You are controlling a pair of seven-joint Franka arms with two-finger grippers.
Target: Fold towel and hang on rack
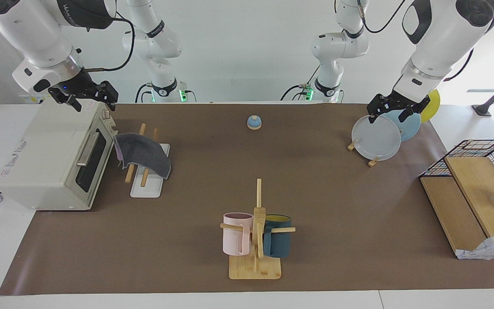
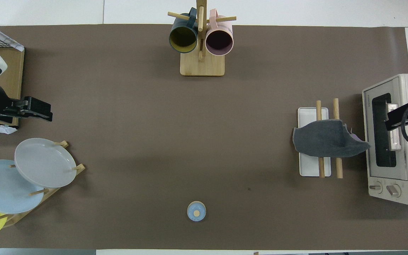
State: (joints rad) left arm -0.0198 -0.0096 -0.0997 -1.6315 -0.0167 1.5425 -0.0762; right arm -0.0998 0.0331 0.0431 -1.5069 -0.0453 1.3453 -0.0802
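Towel [image 1: 142,152] draped over rack [image 1: 148,182]; both grippers' fingers empty, can't tell gap.

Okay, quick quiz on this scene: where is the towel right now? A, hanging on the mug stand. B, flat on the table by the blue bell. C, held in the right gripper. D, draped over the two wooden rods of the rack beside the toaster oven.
D: the towel lies draped across both rods of the rack, dark grey face up, beside the toaster oven; neither gripper holds it.
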